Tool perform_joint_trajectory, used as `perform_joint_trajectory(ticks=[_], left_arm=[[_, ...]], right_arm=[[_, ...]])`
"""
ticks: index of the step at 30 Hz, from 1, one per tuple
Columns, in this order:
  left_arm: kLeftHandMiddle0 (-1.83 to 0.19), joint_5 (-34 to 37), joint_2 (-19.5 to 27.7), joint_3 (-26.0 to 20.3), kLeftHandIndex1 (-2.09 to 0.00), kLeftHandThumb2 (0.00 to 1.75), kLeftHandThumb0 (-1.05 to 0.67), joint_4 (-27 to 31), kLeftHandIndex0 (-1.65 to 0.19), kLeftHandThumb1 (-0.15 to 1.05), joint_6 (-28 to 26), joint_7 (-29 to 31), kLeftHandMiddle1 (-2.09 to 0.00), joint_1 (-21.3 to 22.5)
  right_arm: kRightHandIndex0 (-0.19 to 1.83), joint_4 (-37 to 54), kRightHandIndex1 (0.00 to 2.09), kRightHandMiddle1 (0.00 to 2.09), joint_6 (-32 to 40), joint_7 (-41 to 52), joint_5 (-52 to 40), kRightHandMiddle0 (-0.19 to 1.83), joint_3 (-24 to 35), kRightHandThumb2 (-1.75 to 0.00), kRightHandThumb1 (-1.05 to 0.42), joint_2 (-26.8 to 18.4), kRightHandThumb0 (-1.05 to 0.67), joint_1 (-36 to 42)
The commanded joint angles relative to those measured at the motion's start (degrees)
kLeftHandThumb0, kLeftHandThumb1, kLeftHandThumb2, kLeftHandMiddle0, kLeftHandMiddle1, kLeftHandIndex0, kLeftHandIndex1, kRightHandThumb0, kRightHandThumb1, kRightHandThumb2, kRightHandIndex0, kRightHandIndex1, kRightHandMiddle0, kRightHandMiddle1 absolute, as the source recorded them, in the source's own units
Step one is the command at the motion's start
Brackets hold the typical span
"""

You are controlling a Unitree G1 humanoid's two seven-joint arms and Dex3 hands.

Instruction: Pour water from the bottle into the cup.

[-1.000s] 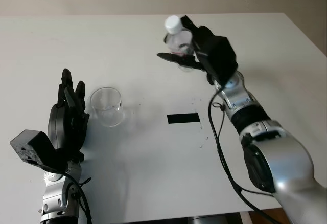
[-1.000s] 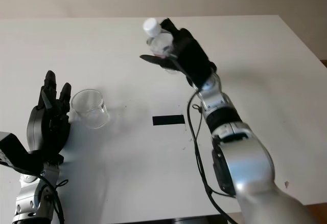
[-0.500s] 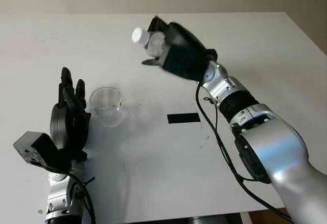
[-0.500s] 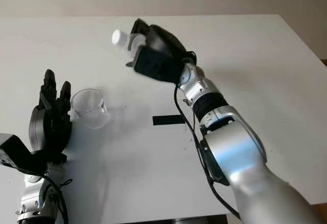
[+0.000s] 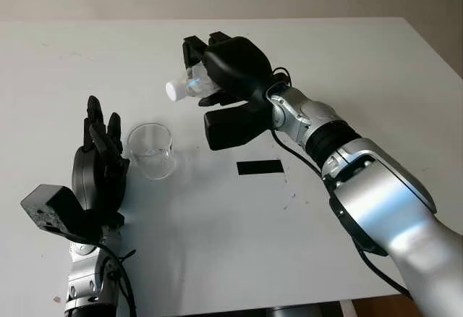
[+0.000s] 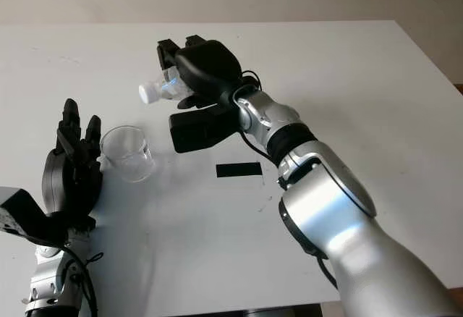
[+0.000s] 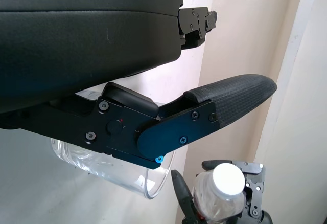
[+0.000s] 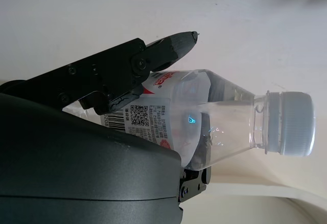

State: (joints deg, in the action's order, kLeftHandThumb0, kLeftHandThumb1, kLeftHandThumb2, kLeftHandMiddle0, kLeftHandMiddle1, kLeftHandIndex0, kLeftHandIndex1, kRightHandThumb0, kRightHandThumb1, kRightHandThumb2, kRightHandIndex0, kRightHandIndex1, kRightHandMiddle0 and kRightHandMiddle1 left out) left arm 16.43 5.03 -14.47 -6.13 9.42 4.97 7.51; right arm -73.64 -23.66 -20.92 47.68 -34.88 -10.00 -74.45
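Note:
A small clear water bottle (image 5: 192, 85) with a white cap (image 5: 172, 90) lies tilted almost level in the air. The cap is on and points left, above and to the right of the cup. My right hand (image 5: 201, 72) is shut on the bottle's body; up close, the fingers (image 8: 148, 55) wrap over its label (image 8: 148, 116). The clear empty cup (image 5: 152, 150) stands upright on the white table (image 5: 217, 244). My left hand (image 5: 100, 143) is open, upright just left of the cup, and close to its wall (image 7: 117, 170).
A black tape strip (image 5: 259, 166) lies on the table to the right of the cup, below my right forearm. The table's far edge (image 5: 108, 22) meets a beige wall, and its right edge (image 5: 434, 49) runs down the side.
My right hand has carried the bottle left and down towards the cup, tipping it from upright to nearly level. The left hand and the cup have stayed put.

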Motion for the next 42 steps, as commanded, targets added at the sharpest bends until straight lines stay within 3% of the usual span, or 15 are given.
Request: perform_joint_trajectory(ticks=[1, 4, 6, 10, 12, 16, 20, 29, 33, 38, 42], left_arm=[[0.19, -0.5, -0.5, 0.2, 0.0, 0.86, -0.9, 0.0, 0.1, 1.05, 0.1, -0.2, -0.34, -0.3], [0.19, -0.5, -0.6, 0.3, 0.0, 0.87, -0.89, 0.1, 0.11, 1.05, 0.2, -0.2, -0.33, -0.4], [0.19, -0.6, -0.6, 0.4, 0.0, 0.88, -0.89, -0.2, 0.11, 1.05, 0.5, 0.0, -0.31, -0.4], [0.19, -0.6, -1.0, 0.4, 0.0, 0.87, -0.89, -0.5, 0.11, 1.05, 0.8, -0.1, -0.32, -0.4], [0.19, -0.7, -1.1, 0.4, 0.0, 0.87, -0.89, -0.7, 0.12, 1.05, 1.2, 0.1, -0.31, -0.4], [0.19, -1.0, -1.2, 0.5, 0.0, 0.88, -0.89, -1.6, 0.12, 1.05, 2.0, 0.2, -0.31, -0.4], [0.19, -1.2, -1.5, 0.5, 0.0, 0.88, -0.89, -2.0, 0.12, 1.05, 2.4, -0.1, -0.34, -0.2], [0.19, -1.2, -1.8, 0.7, 0.0, 0.89, -0.88, -1.4, 0.12, 1.05, 2.0, -0.4, -0.36, -0.5], [0.19, -1.0, -1.9, 0.7, 0.0, 0.88, -0.89, -1.7, 0.13, 1.05, 2.4, -0.3, -0.34, -0.4], [0.19, -1.0, -1.8, 0.7, 0.0, 0.88, -0.89, -1.9, 0.13, 1.05, 2.3, -0.2, -0.33, -0.2], [0.19, -0.9, -1.7, 0.6, 0.0, 0.87, -0.89, -2.3, 0.13, 1.05, 2.5, 0.1, -0.32, -0.1]], right_arm=[[0.73, 0.0, 2.09, 2.04, -0.5, -1.3, 0.7, 0.14, -0.8, -0.07, -1.05, 0.5, -0.22, -2.6], [0.72, -0.4, 2.09, 1.74, 0.5, -2.9, 1.8, 0.12, -2.0, -0.06, -1.04, 1.2, -0.24, -3.2], [0.69, -0.6, 2.09, 1.66, 0.8, -2.3, 1.5, 0.09, -1.9, -0.06, -1.04, 1.8, -0.25, -3.5], [0.72, -0.9, 2.09, 2.01, 1.1, -2.1, 1.1, 0.1, -1.8, -0.08, -1.05, 2.7, -0.25, -3.8], [0.76, -0.8, 2.09, 2.08, 1.3, -2.0, 1.2, 0.17, -2.0, -0.08, -1.04, 3.0, -0.26, -4.0], [0.79, -0.5, 2.09, 1.94, 1.3, -3.7, 2.2, 0.12, -2.9, -0.06, -1.04, 3.4, -0.28, -4.3], [0.86, -0.3, 2.09, 2.07, 0.5, -4.6, 2.6, 0.21, -3.6, -0.06, -1.04, 3.7, -0.29, -4.8], [0.98, -0.1, 2.09, 2.09, 0.4, -10.4, 6.6, 0.29, -7.0, -0.11, -1.05, 3.6, -0.25, -5.3], [1.01, -0.1, 2.09, 1.91, 0.1, -11.8, 8.4, 0.26, -8.9, -0.07, -1.02, 3.4, -0.3, -5.6], [1.02, 0.1, 2.09, 2.08, 1.3, -19.1, 12.6, 0.4, -12.5, -0.06, -1.03, 3.2, -0.37, -5.7], [1.17, 0.0, 2.09, 2.09, 1.7, -23.1, 14.5, 0.56, -14.2, -0.06, -1.04, 3.5, -0.42, -5.8]])
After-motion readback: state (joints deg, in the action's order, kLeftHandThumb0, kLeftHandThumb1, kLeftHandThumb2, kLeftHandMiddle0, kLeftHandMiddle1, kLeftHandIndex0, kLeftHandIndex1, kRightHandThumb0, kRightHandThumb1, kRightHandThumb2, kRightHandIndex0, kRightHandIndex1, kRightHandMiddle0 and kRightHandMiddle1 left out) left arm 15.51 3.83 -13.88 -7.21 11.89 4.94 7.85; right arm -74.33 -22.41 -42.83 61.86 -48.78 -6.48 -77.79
